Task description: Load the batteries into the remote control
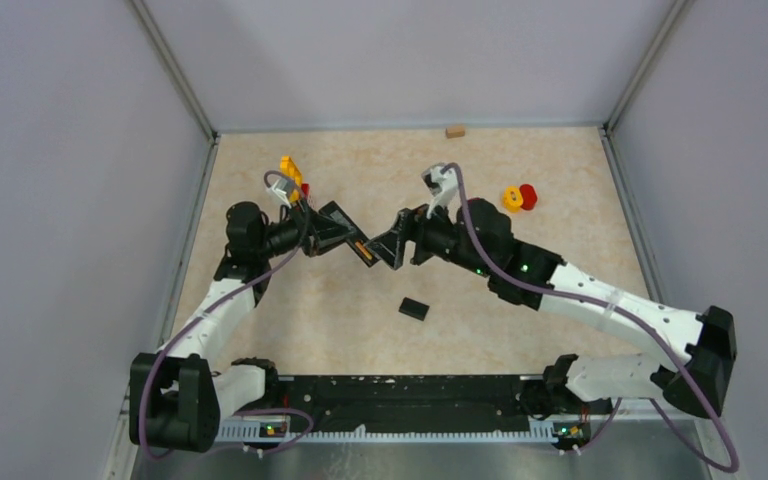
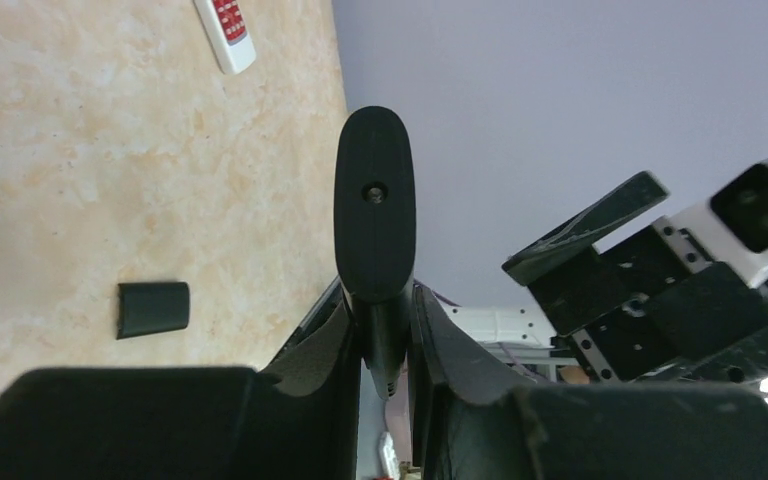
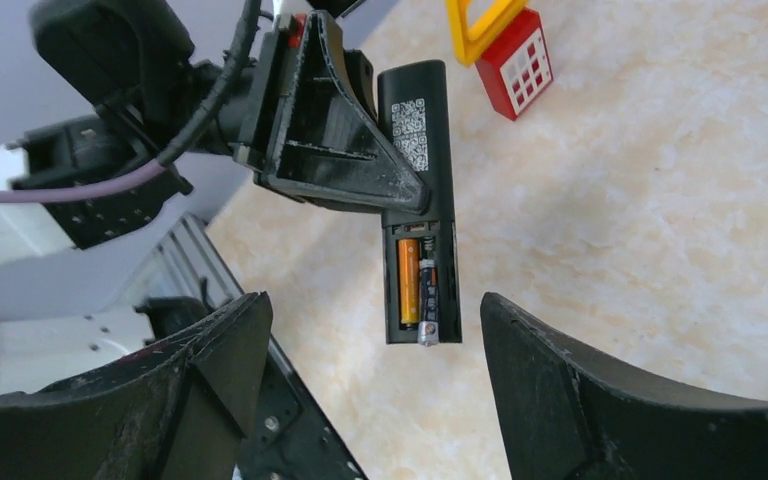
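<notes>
- L arm: left gripper (image 2: 385,315) jaws clamped on remote (image 3: 430,190), held above the table (image 1: 330,330), centre of top view.
- R arm: right gripper (image 3: 370,305) jaws wide apart, nothing in them, one finger either side of remote's open end.
- Cells: orange battery (image 3: 408,282) + dark battery (image 3: 428,285) side by side in open bay, lower centre of right wrist view.
- Risk: dark battery's metal tip looks proud of bay edge, prob. not fully seated; spring could pop it out.
- Risk: R finger clips remote when backing off, so it twists in L grip.
- Cover (image 1: 413,308) on table below remote; bay open, cells can drop.
</notes>
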